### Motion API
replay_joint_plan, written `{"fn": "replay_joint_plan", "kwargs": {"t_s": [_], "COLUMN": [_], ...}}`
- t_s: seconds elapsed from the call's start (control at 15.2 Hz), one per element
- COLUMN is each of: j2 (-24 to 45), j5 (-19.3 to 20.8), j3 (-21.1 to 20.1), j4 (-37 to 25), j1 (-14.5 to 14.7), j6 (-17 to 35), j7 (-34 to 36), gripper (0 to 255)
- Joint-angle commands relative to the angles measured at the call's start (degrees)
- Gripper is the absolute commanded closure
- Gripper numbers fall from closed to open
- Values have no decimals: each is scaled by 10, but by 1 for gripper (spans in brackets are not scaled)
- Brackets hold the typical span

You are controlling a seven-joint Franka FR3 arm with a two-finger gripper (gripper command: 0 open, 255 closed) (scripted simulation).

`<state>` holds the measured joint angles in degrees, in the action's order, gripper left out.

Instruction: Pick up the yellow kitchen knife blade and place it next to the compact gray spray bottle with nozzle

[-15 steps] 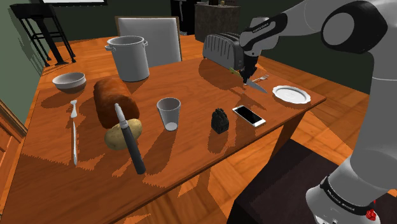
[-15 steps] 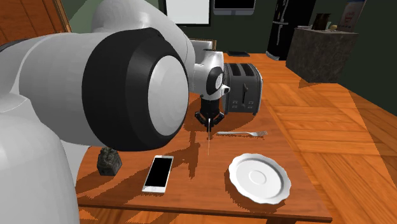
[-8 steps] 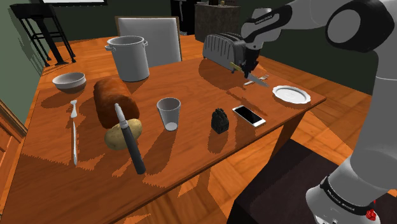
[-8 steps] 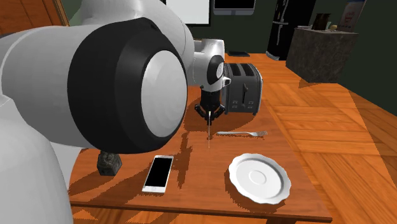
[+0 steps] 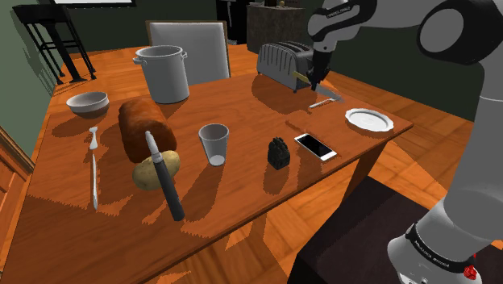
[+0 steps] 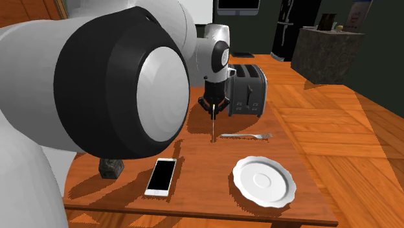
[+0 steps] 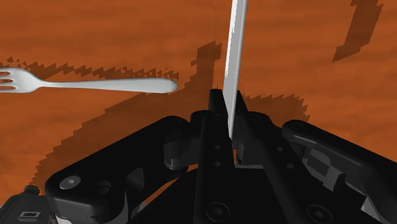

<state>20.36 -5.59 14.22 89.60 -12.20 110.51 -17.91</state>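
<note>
The table (image 5: 242, 185) lies under the claw (image 6: 213, 107), with the toaster (image 6: 249, 87) just beside it. The bottle (image 5: 277, 152) sits well apart. The fork (image 7: 95, 84) lies below, near. The claw clamps the knife (image 7: 234, 51), whose blade points down at the table.

White arm (image 5: 484, 121), black claw (image 6: 213, 109).

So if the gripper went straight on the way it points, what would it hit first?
Probably the bare table, with the tip of the knife in the gripper touching first, beside the fork; depth is unclear.
</note>
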Motion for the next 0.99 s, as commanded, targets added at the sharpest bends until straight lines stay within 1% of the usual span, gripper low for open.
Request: {"fn": "replay_joint_plan", "kwargs": {"t_s": [0.0,0.92], "j2": [-3,-4], "j5": [1,3], "j3": [0,3], "j4": [-12,-118], "j1": [0,-5], "j6": [-15,-122], "j7": [1,4], "gripper": [255,255]}}
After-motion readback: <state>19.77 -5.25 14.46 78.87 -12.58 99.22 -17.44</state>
